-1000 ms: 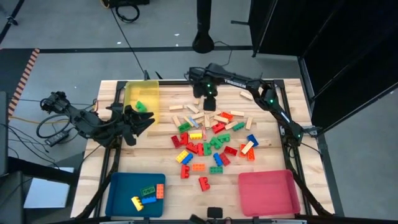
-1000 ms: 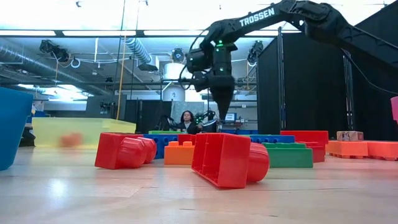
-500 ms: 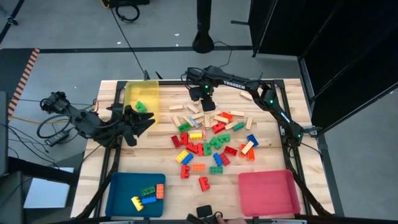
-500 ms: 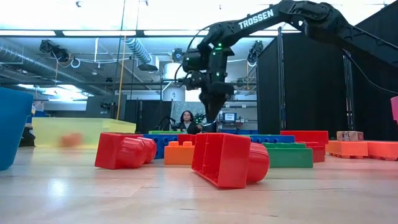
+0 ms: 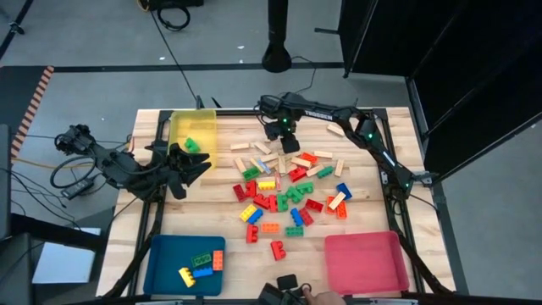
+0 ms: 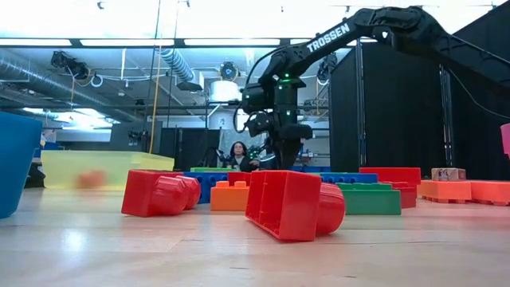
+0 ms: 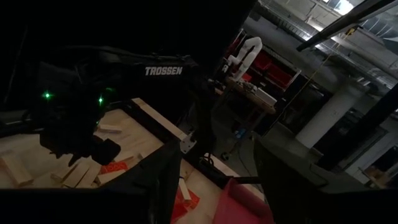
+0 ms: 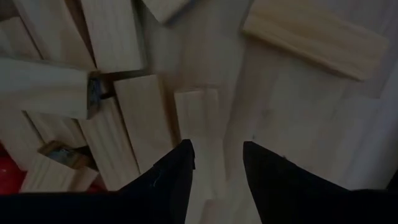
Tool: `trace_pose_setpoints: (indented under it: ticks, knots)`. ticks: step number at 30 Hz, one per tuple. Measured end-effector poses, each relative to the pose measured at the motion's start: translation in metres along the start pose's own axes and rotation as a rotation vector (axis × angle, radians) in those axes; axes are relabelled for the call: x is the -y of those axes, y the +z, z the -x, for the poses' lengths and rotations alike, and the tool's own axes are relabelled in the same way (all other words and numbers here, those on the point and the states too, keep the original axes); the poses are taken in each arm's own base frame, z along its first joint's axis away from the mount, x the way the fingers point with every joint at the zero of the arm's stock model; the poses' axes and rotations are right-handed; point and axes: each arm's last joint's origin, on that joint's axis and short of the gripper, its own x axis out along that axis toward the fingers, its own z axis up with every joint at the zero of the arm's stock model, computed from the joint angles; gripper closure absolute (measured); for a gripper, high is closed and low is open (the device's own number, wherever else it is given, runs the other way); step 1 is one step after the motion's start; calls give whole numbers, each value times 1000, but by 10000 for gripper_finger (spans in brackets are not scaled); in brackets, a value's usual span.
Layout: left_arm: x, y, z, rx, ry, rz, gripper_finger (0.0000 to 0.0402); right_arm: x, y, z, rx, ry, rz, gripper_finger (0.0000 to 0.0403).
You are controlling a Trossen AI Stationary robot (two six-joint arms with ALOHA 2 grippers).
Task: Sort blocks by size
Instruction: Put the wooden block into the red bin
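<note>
Hovering low over the wooden bars (image 8: pixel 140 121) at the far edge of the blocks (image 5: pixel 288 191), the right claw (image 8: pixel 217 168) is parted and holds nothing. The left claw (image 5: pixel 199 165) waits open beside the yellow tray (image 5: pixel 193 135), which has one green brick (image 5: pixel 191 145). The blue tray (image 5: pixel 165 263) has a few, the pink tray (image 5: pixel 362 263) none

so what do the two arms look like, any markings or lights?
Both arms are dark, jointed tube links. The right arm carries white TROSSEN lettering along its forearm and small green indicator lights near the wrist. The right gripper has two dark, flat, tapered fingers. The left arm is likewise black, with black cabling bundled at its base.
</note>
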Motion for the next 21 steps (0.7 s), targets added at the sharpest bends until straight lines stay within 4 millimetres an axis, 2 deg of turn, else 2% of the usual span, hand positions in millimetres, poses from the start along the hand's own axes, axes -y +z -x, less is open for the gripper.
trace_pose_setpoints:
  ticks: [13, 21]
  knots:
    - [0, 0, 0, 0, 0, 0, 193, -7, -4, -23, -34, 11, 28, 249]
    - [0, 0, 0, 1, 1, 0, 193, -8, -5, -27, -44, 5, 28, 262]
